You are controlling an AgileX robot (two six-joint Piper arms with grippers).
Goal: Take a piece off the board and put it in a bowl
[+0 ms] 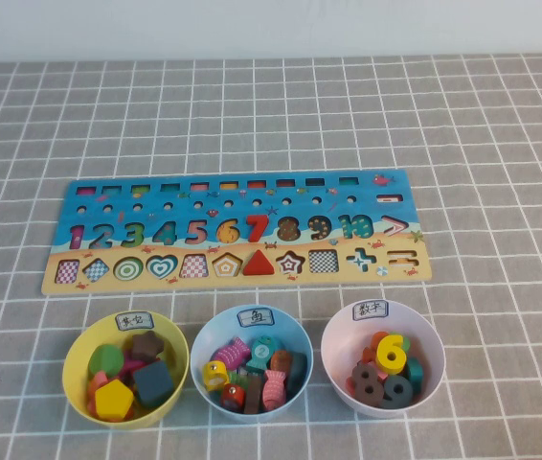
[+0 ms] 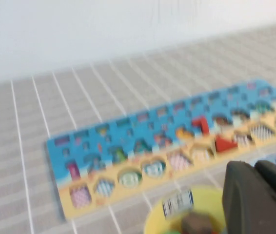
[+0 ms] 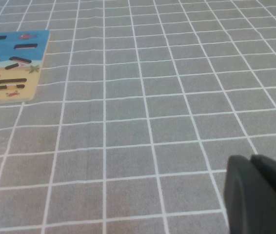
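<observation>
Lying in the yellow bowl, the yellow pentagon piece rests flat among other shape blocks, one corner pointing away from the robot toward the board; being nearly as wide as it is long, it shows no real long axis. Its slot on the board, the pentagon outline just beside the red triangle, stands bare, so the move judged from this layout looks finished. The left tool is closed and grips nothing; it is raised over the near left of the surface, just short of the yellow bowl and to its outer side, which suits an arm drawn clear so the bowl is unobstructed. From that tool, the bowl lies immediately ahead and the board further ahead beyond it, its long side running across the tool's line of sight. The right tool hovers over bare gridded cloth with only the board's end corner far ahead of it; it is closed. The light blue bowl and pale pink bowl sit level with the yellow one, toward the right tool's side, each sorted with its own kind
</observation>
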